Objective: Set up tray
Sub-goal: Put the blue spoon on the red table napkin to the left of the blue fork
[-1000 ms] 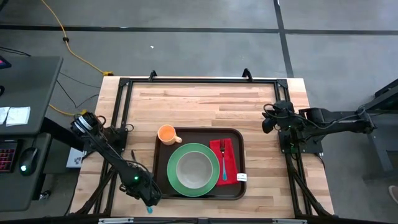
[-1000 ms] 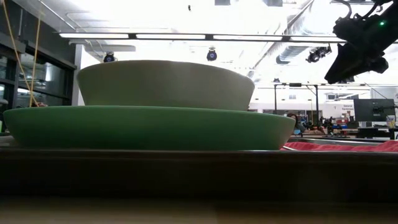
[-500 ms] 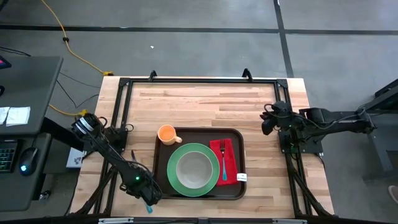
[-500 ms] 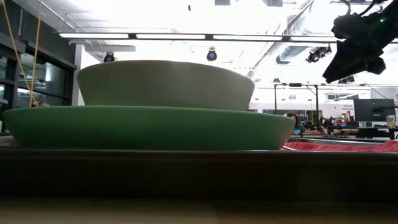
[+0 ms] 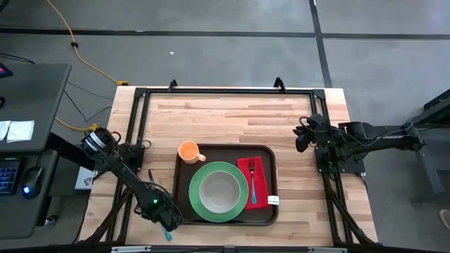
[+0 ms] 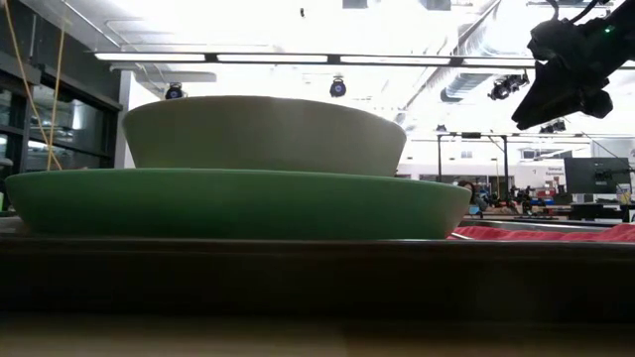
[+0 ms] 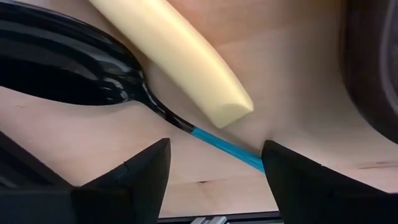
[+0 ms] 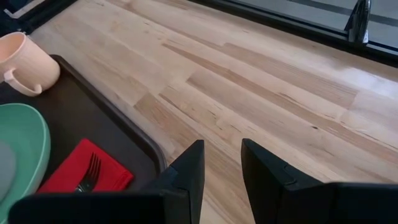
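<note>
**Tray laid, left gripper over a spoon**

The table (image 5: 232, 112) carries the tray (image 5: 184, 176) at its front middle. On the tray: green plate (image 5: 200, 204) with bowl (image 5: 219, 190), red napkin (image 5: 260, 184) under a fork (image 5: 252, 181), orange mug (image 5: 188, 150). Left of the tray, the left gripper (image 7: 214, 163) stands open astride a blue-handled spoon (image 7: 81, 68). Right of the tray, the right gripper (image 8: 222, 163) hangs empty, narrowly parted.
</note>
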